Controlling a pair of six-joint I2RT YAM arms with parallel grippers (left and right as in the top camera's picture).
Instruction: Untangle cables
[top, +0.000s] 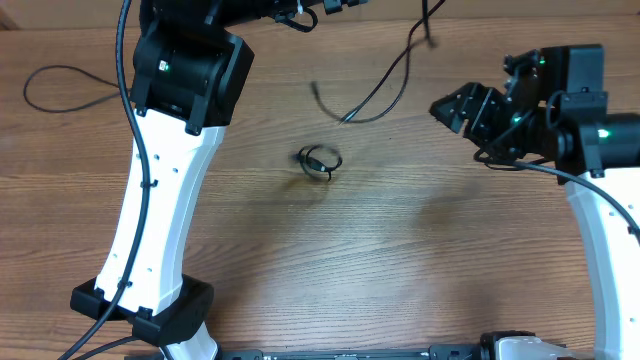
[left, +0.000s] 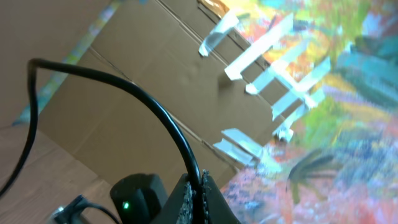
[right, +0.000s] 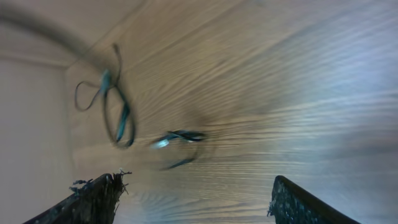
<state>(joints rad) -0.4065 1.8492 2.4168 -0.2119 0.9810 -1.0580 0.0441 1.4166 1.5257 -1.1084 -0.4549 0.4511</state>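
Note:
A small coil of black cable (top: 319, 162) lies at the table's middle. A long wavy cable strand (top: 385, 85) runs from the top edge down to a plug end (top: 316, 88). My left gripper (left: 201, 185) is raised at the table's far side and is shut on a black cable (left: 155, 109) that arcs up out of its pads. My right gripper (top: 447, 108) hovers open to the right of the coil, with nothing between its fingers (right: 99, 196). Its wrist view shows the coil (right: 180, 138) and a cable loop (right: 118, 112), both blurred.
Another thin black strand (top: 60, 85) loops on the table at the far left, beside the left arm's white link (top: 165, 210). The left wrist view faces taped cardboard (left: 155, 68) and a colourful backdrop (left: 348, 124).

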